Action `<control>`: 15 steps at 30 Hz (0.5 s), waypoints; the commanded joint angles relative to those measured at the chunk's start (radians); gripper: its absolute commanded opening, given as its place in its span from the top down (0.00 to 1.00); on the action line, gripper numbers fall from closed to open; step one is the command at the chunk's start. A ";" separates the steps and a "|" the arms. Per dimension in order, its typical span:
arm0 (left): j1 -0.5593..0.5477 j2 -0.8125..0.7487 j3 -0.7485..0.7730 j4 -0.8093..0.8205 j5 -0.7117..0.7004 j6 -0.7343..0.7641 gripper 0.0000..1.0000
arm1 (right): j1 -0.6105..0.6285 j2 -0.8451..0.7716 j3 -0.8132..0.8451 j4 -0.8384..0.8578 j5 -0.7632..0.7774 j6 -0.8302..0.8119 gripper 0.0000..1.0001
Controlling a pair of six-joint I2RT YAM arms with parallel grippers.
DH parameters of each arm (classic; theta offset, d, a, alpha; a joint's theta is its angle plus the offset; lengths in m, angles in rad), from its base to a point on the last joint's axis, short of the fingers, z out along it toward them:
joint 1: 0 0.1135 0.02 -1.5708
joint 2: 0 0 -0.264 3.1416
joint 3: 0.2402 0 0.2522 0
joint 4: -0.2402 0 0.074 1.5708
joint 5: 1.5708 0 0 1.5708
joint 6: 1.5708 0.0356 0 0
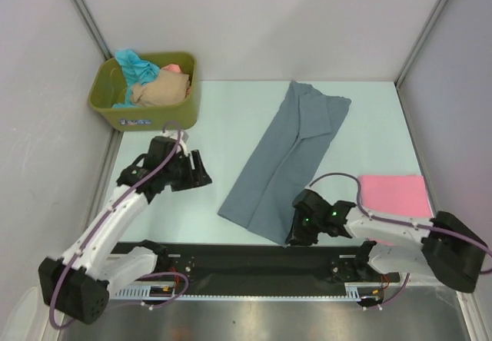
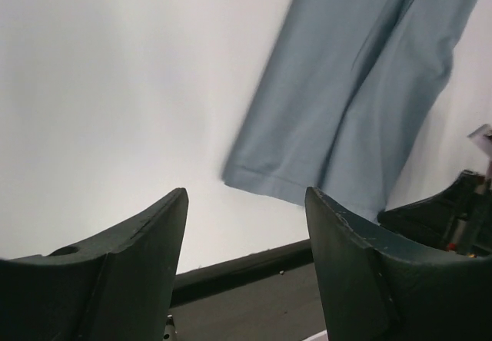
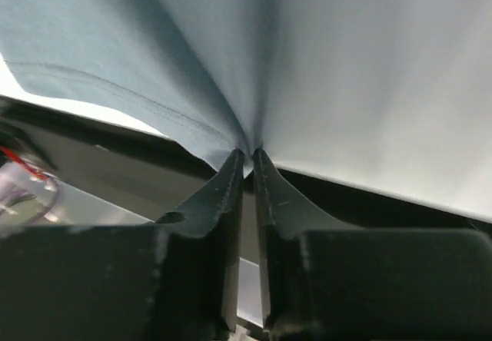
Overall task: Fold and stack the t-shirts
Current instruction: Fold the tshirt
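Note:
A slate grey-blue t-shirt point(image 1: 288, 160) lies folded lengthwise in a long strip across the middle of the table, running from far right to near left. My right gripper point(image 1: 296, 232) is shut on its near hem corner point(image 3: 247, 150), the cloth pinched between the fingertips. My left gripper point(image 1: 201, 173) is open and empty, left of the shirt's near end, which shows in the left wrist view point(image 2: 346, 103). A pink t-shirt point(image 1: 393, 196) lies folded flat at the right.
An olive-green tub point(image 1: 146, 112) stands at the far left with teal, beige and salmon shirts point(image 1: 157, 87) bunched inside. The black rail point(image 1: 254, 260) runs along the table's near edge. Grey walls close in the left, back and right.

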 commanded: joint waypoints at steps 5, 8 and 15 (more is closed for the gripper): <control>-0.158 0.230 -0.009 0.108 0.000 0.033 0.31 | -0.136 -0.254 0.015 -0.333 -0.018 -0.153 0.44; -0.172 0.315 -0.012 0.134 -0.001 0.045 0.31 | -0.362 -0.280 0.072 -0.340 -0.044 -0.231 0.37; -0.175 0.489 0.058 0.110 -0.139 0.099 0.29 | -0.875 0.018 0.334 -0.150 -0.165 -0.480 0.32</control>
